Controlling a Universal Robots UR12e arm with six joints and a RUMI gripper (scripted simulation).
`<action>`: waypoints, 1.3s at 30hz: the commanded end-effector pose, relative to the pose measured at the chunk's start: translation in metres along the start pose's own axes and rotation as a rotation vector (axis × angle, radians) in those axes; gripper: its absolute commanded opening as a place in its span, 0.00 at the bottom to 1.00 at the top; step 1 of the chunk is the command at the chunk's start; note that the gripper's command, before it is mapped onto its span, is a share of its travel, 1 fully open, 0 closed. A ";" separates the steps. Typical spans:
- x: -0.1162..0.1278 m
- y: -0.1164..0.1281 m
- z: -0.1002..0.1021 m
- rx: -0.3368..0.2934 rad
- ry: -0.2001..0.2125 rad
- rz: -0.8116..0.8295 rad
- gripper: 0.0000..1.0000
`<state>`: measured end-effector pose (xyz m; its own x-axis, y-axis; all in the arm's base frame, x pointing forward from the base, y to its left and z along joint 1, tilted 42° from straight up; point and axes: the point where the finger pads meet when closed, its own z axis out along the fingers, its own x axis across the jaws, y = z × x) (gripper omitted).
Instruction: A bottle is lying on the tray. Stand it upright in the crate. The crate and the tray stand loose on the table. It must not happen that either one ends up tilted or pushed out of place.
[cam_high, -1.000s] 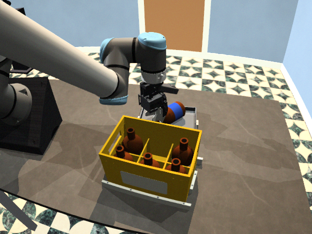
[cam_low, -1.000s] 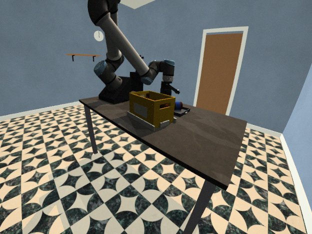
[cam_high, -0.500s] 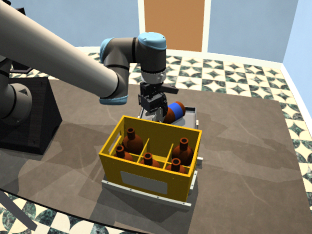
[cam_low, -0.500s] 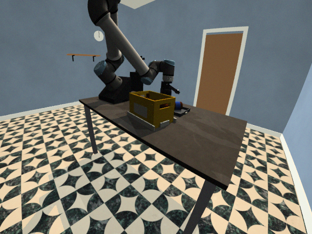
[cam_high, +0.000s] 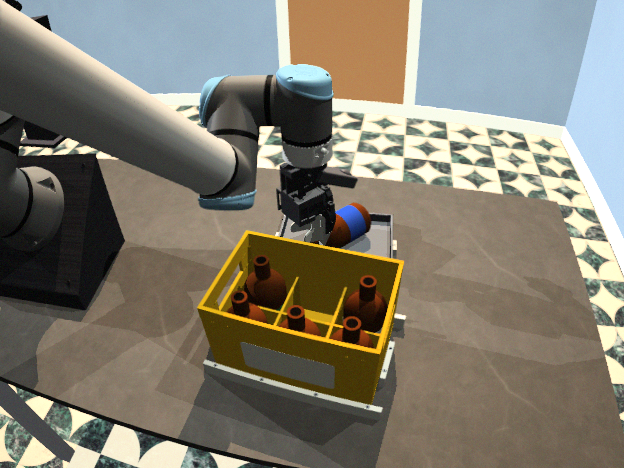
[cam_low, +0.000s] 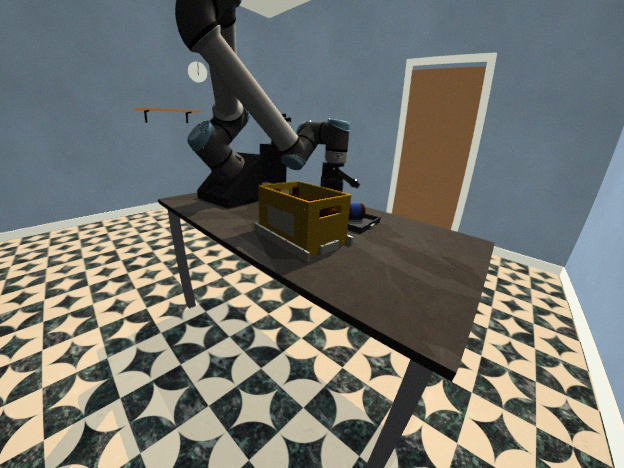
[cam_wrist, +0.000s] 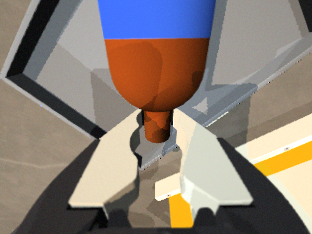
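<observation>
A brown bottle with a blue label (cam_high: 349, 223) lies on its side on the grey tray (cam_high: 375, 236) behind the crate. It also shows in the wrist view (cam_wrist: 156, 60) and in the exterior view (cam_low: 357, 210). My gripper (cam_wrist: 157, 109) is shut on the bottle's neck (cam_wrist: 157, 125), low over the tray (cam_wrist: 65, 80); in the top view my gripper (cam_high: 318, 230) sits at the tray's near end. The yellow crate (cam_high: 306, 312) stands in front of the tray and holds several upright brown bottles; its back middle cell is empty.
The crate (cam_low: 303, 214) (cam_high: 297, 385) rests on a grey base plate. The robot's black base (cam_high: 50, 231) stands at the table's left. The crate's back wall (cam_high: 322, 249) lies close to my gripper.
</observation>
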<state>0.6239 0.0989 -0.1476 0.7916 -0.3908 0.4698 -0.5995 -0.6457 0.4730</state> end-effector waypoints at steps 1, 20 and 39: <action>0.000 0.000 -0.001 0.001 0.001 0.000 0.00; 0.000 0.000 -0.001 0.001 0.001 0.000 0.00; 0.000 0.000 -0.004 0.001 0.001 0.000 0.00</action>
<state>0.6236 0.1004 -0.1459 0.7916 -0.3908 0.4697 -0.5994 -0.6457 0.4731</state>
